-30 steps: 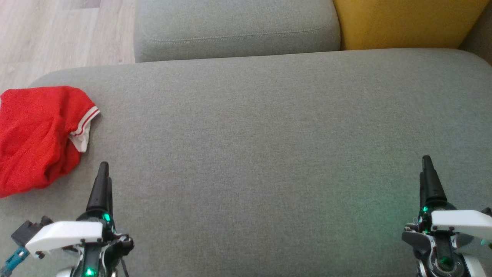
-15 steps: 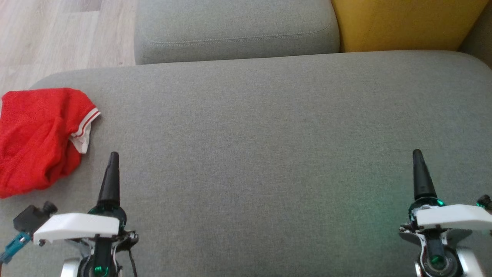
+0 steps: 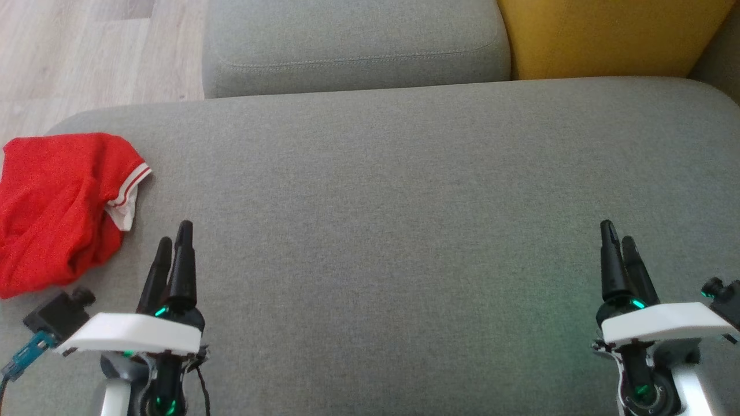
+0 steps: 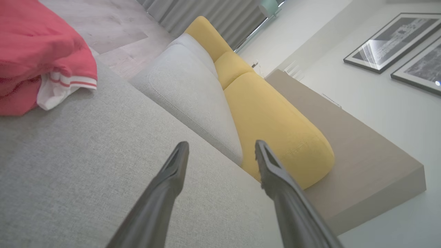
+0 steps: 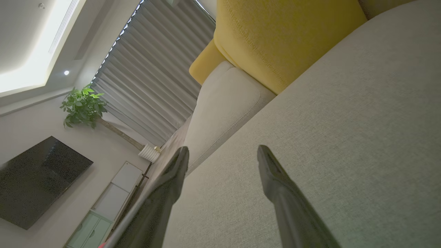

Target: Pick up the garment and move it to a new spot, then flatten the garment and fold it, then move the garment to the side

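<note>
The garment (image 3: 52,202) is a red top with a white, red-striped sleeve cuff, bunched at the far left edge of the grey sofa seat (image 3: 393,231). In the left wrist view the garment (image 4: 34,51) fills the upper left corner. My left gripper (image 3: 173,237) hovers just right of and nearer than the garment, apart from it; its two dark fingers stand open over bare seat fabric (image 4: 222,148). My right gripper (image 3: 615,234) is far to the right over the seat, also open and empty (image 5: 223,153).
A grey back cushion (image 3: 352,43) and a yellow cushion (image 3: 613,34) line the far side of the seat. Pale wood floor (image 3: 87,52) lies beyond the left end. The wide middle of the seat is bare fabric.
Both grippers have crept forward and rolled, so two fingers of each now show side by side. The garment lies as before.
</note>
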